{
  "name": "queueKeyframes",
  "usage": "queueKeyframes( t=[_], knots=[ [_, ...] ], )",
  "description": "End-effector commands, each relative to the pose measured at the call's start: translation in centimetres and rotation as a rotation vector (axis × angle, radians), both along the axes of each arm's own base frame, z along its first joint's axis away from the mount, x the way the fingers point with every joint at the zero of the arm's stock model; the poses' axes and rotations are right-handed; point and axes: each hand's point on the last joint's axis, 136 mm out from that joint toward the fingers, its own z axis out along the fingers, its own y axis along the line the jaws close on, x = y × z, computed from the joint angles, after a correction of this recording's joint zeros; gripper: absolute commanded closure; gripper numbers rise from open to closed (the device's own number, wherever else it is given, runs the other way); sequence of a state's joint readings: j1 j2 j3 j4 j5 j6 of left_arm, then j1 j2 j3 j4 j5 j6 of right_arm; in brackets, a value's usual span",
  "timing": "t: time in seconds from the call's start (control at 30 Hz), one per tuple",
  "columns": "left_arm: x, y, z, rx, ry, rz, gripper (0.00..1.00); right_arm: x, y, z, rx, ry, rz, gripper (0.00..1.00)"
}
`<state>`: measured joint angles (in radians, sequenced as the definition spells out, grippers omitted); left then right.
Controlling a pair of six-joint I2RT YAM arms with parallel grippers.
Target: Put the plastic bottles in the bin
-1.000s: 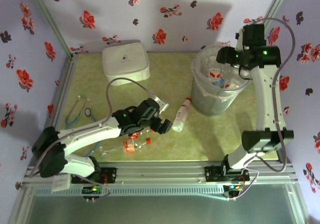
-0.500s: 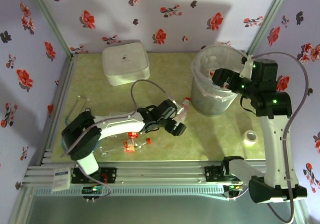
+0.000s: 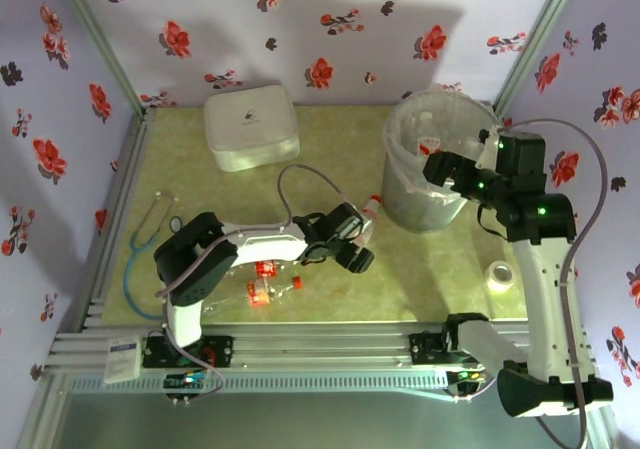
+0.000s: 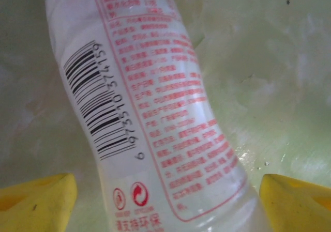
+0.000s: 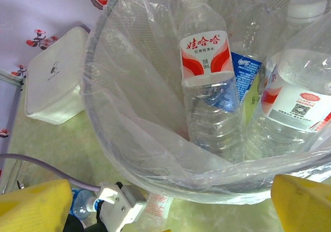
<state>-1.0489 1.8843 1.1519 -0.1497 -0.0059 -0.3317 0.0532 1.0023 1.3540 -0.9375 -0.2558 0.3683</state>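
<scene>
One bottle (image 4: 150,113) lying on worktop (image 3: 330,149), just beside bin (image 3: 400,204). Left jaws apart, straddling its labelled body, no contact seen. Right jaws apart, over bin; several bottles (image 5: 207,87) inside.

Judgement: light, thin-walled, crushable; smooth label slippery; rolls readily. Best hold: across mid-body, moderate squeeze.

Spare bottles (image 3: 262,287) on worktop near left arm.

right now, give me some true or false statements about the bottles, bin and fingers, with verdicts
The bin holds several bottles: true.
The left fingers clamp the lying bottle: false, they stand open either side of it.
The white box sits inside the bin: false, it rests on the table left of the bin.
The right fingers are open: true.
Loose bottles lie on the table: true.
</scene>
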Motion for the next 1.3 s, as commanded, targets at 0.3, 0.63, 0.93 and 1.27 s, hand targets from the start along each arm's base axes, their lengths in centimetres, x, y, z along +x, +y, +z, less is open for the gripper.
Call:
queueKeyframes(
  t=[0.3, 0.63, 0.93, 1.27],
  knots=[
    [1.4, 0.5, 0.7, -0.065, -0.010, 0.058, 0.26, 0.8, 2.7, 2.4, 0.145, -0.129, 0.103, 0.01],
    [3.2, 3.5, 5.8, -0.080, -0.161, 0.131, 0.42, -0.4, 3.0, 2.7, 0.161, -0.140, 0.115, 0.02],
    [4.4, 7.8, 12.4, -0.176, -0.299, 0.223, 0.50, -0.7, 6.5, 3.1, 0.285, -0.131, 0.182, 0.10],
    [1.4, 10.4, 19.7, -0.528, -0.411, 0.176, 0.50, 2.4, 17.2, 2.4, 0.316, -0.121, 0.400, 0.16]
  ],
)
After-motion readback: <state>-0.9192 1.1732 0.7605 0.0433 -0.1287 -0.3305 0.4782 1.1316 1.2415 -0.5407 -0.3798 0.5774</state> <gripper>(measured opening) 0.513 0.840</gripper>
